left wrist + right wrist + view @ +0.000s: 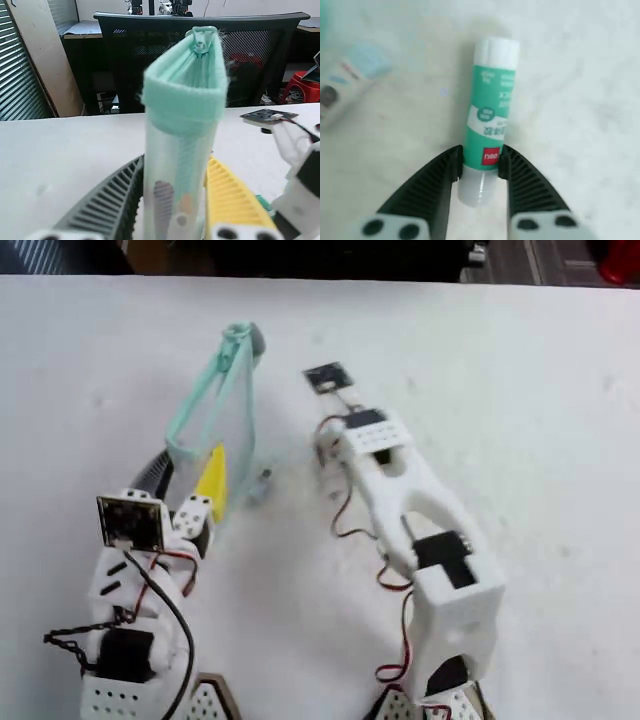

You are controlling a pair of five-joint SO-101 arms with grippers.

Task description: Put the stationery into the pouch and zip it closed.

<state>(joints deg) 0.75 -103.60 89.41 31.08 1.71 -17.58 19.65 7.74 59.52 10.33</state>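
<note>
- The left fingers (232,200), one yellow and one black, are clamped on the pouch (182,125), one on each side of its clear wall.
- In the high view, the pouch runs from those fingers toward 12 o'clock, with its mint zipper band at the far end.
- We see blurred shapes through the clear wall.
- The right fingers (427,190) are clamped on the glue stick (490,110) near its pale end. The white cap points away from the wrist.
- The right arm (420,530) lies at 3 o'clock of the pouch, apart from it, over the white counter (520,390).
- A small white-and-blue item (345,80) lies on the counter near the glue stick. It is too blurred for us to name.
</note>
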